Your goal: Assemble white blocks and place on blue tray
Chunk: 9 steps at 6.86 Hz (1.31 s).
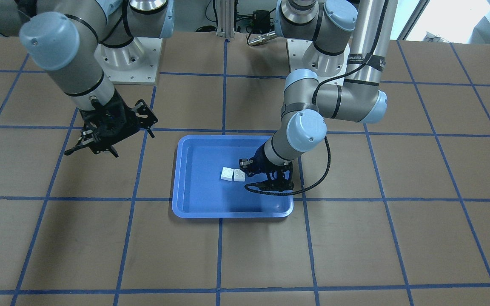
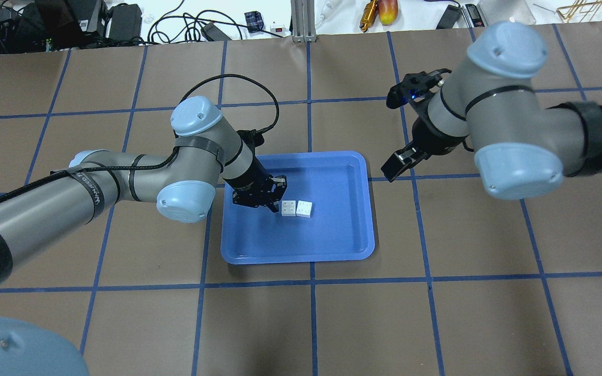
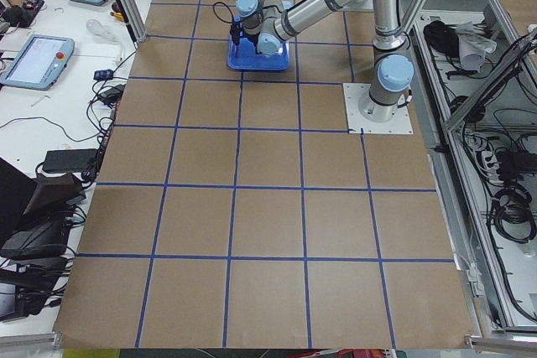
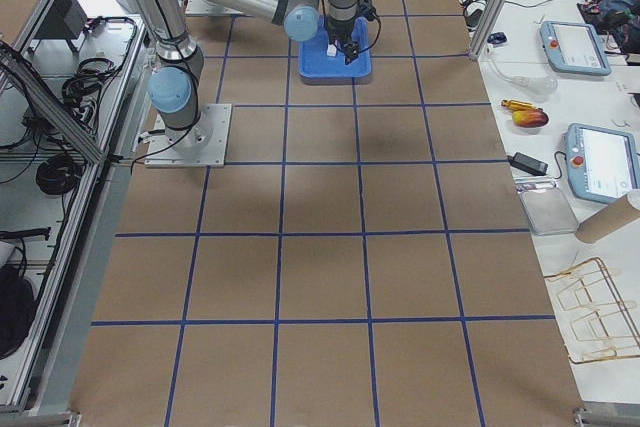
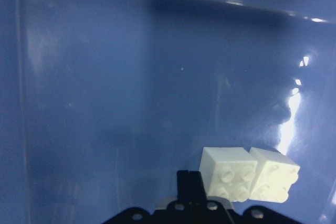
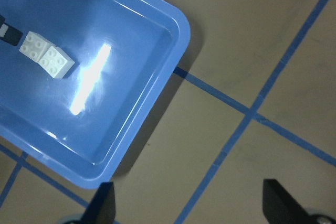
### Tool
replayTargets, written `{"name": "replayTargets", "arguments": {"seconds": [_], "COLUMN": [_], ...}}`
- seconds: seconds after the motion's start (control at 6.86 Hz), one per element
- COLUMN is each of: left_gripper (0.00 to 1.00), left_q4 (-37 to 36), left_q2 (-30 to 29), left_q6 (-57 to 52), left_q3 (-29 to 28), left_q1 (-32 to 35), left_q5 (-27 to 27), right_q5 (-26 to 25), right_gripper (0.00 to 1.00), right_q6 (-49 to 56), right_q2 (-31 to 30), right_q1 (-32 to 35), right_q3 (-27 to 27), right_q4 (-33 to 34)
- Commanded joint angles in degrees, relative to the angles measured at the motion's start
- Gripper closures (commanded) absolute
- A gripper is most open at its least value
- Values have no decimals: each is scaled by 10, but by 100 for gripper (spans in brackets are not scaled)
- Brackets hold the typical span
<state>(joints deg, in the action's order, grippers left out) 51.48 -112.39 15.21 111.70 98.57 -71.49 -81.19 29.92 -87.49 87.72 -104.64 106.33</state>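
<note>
Overhead exterior shows the tabletop (image 2: 437,313) with the tray (image 2: 353,245) mid-table. Left pincer (image 5: 189,184) is down in the tray, pressed together and holding nothing, its tip right beside the blocks (image 2: 297,208). Right pincer (image 6: 190,203) hangs spread over the tabletop beside the tray. The blocks sit side by side, touching, inside the tray.

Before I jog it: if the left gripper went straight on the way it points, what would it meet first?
Probably the floor of the blue tray. The left gripper points down into it, right beside the nearer white block, which it might graze; depth is unclear.
</note>
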Motion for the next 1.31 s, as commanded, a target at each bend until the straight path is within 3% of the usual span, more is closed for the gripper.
{"name": "replayTargets", "arguments": {"seconds": [0.0,0.29,1.17], "left_gripper": [100,100,100], "left_q4": [-1,-1,-1], "left_q2": [-1,-1,0], "left_q6": [2,3,11], "left_q3": [0,0,-1], "left_q1": [4,9,19], "left_q5": [0,-1,-1], "right_q5": [-15,-26,-39], "right_gripper": [0,0,0], "right_q6": [-99,-219,-339], "right_q2": [-2,-4,-27], "right_q1": [-50,-51,-49], "right_q3": [104,137,188], "right_q4": [-164,-207,-275]}}
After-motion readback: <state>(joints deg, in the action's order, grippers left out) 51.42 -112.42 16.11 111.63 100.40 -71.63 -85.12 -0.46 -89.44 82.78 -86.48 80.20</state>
